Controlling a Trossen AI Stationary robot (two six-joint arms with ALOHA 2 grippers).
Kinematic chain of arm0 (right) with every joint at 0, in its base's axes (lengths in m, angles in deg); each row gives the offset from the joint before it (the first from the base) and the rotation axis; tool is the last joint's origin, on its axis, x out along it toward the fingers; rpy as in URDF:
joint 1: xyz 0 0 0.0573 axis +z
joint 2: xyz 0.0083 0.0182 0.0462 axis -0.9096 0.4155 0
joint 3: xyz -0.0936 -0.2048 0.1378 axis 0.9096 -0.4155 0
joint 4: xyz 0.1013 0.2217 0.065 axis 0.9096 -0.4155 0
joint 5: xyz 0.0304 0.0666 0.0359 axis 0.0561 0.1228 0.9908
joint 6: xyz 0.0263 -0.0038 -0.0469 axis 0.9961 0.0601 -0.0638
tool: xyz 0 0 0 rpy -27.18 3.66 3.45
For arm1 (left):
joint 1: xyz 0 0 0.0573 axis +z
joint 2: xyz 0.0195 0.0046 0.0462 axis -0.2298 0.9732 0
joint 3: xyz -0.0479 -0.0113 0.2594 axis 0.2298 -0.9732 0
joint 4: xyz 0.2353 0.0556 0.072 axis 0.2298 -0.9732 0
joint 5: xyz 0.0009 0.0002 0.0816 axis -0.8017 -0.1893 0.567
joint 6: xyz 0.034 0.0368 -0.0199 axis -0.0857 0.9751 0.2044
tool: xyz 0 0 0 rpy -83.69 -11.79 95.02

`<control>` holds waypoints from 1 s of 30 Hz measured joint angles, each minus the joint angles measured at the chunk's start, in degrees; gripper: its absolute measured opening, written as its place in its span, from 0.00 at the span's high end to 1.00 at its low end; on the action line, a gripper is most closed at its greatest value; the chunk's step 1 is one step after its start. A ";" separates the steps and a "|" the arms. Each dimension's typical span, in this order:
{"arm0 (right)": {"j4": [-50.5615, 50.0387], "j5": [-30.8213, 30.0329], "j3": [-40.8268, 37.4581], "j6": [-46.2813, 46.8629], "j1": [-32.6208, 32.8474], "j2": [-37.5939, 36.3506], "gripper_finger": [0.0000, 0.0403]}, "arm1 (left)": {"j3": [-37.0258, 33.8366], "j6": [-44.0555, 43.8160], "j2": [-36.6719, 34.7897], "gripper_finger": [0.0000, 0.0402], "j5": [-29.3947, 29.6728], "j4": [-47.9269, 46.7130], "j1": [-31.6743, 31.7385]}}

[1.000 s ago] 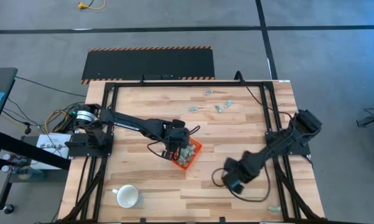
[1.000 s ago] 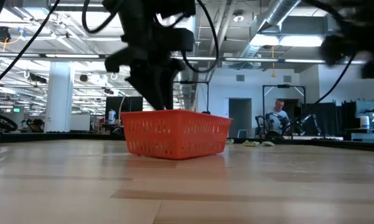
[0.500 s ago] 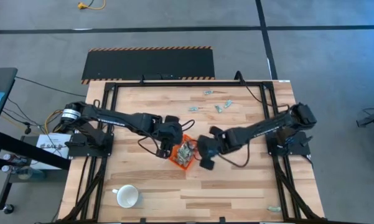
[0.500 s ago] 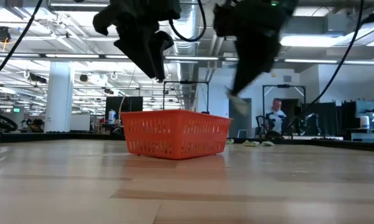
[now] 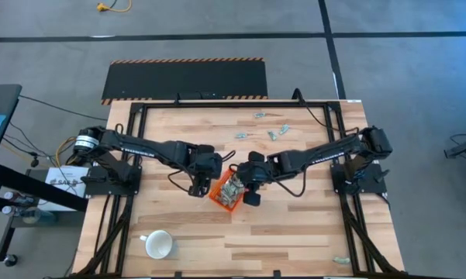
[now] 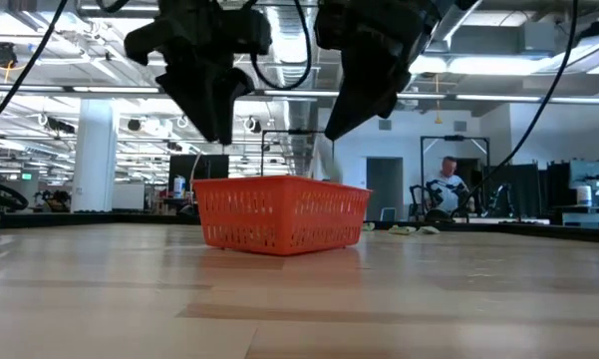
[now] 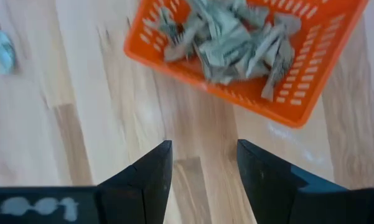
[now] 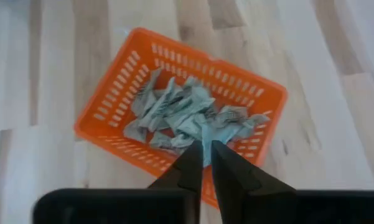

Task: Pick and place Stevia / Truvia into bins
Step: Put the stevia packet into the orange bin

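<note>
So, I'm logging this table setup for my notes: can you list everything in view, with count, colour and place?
Orange plastic bin: one, bright orange, mid-table between the two grippers.
Paper sachets in the bin: a heap, too many to count, pale green and white.
Loose sachets: several, pale green, far side of the table.
Stray sachet: one, pale, near right corner.
White mug: one, near left part of the table.
Wooden table: one, light wood.
Person: one, far back in the room.
Left gripper: open, empty, beside the bin.
Right gripper: over the bin, a sachet between its nearly closed fingers.
</note>
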 joint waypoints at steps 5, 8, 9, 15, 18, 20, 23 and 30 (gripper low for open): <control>-0.25 0.20 0.02 0.05 0.00 0.00 0.81 | -1.95 -0.06 0.00 0.58 -0.49 1.23 0.07; -5.43 2.02 0.02 2.78 0.00 0.00 0.76 | -3.14 0.15 0.00 0.58 -0.51 2.60 0.07; -8.80 3.59 0.02 5.04 0.24 -0.11 0.75 | -3.41 0.35 0.00 0.58 -0.56 2.85 0.07; -30.55 12.11 -0.04 24.04 7.97 -0.66 0.72 | -3.60 3.41 0.00 0.58 -1.54 5.29 0.22; -35.86 15.73 -0.03 29.88 14.34 -0.24 0.72 | -3.60 5.76 0.00 0.58 -3.49 7.09 0.22; -38.16 17.40 -0.04 34.23 18.78 -0.22 0.72 | -3.60 6.92 0.02 0.58 -5.60 8.25 0.22; -39.25 18.49 -0.04 40.08 25.11 -0.24 0.72 | -3.60 8.41 0.02 0.58 -7.58 9.75 0.22; -38.52 21.37 -0.04 54.79 35.58 -0.13 0.72 | -3.60 10.94 0.04 0.58 -9.00 11.95 0.22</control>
